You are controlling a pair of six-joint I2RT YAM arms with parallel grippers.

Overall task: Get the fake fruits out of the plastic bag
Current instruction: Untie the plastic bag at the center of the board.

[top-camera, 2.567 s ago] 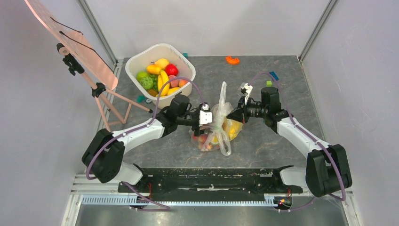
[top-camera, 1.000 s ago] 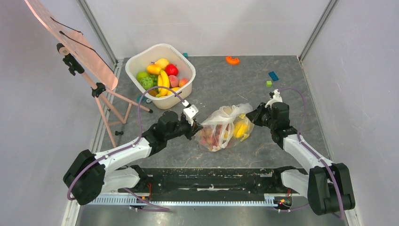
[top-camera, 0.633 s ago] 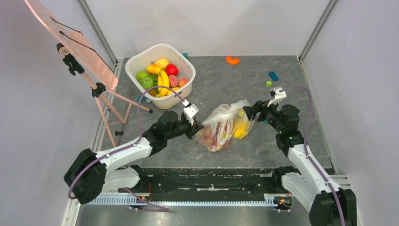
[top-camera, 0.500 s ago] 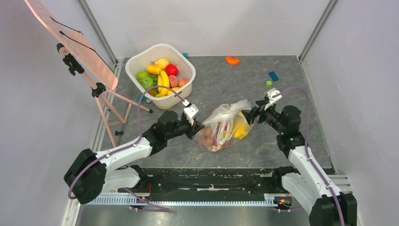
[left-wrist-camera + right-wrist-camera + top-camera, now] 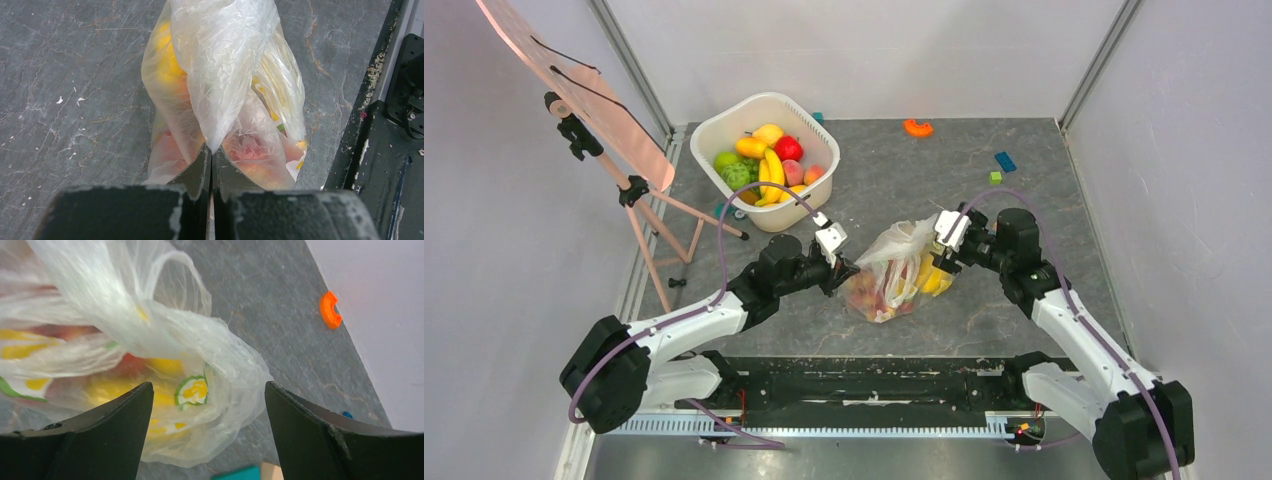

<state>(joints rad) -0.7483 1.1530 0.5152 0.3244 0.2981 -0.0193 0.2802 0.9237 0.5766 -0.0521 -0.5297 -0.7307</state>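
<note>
The plastic bag [image 5: 892, 268] lies on its side on the grey table between my two grippers. Fake fruits show through the film, yellow ones [image 5: 932, 276] at its right end and pink and red ones [image 5: 870, 292] at its left. My left gripper [image 5: 846, 268] is shut on a pinched fold of the bag [image 5: 225, 75], with pink fruit [image 5: 252, 150] just beyond the left gripper [image 5: 210, 150]. My right gripper [image 5: 940, 254] is open at the bag's right end. In the right wrist view the right gripper [image 5: 209, 385] straddles the bag [image 5: 150, 335] and a yellow fruit [image 5: 125, 390] without gripping.
A white tub [image 5: 769, 97] holding bananas and other fruit stands at the back left. A pink board on a stand [image 5: 574, 90] leans at the far left. An orange curved piece [image 5: 917, 127], a blue block [image 5: 1005, 161] and a green block [image 5: 995, 178] lie at the back right.
The bag stayed on the table. My right gripper opened, let go of the bag's right end, then moved in over it. The left gripper shut on the bag.
</note>
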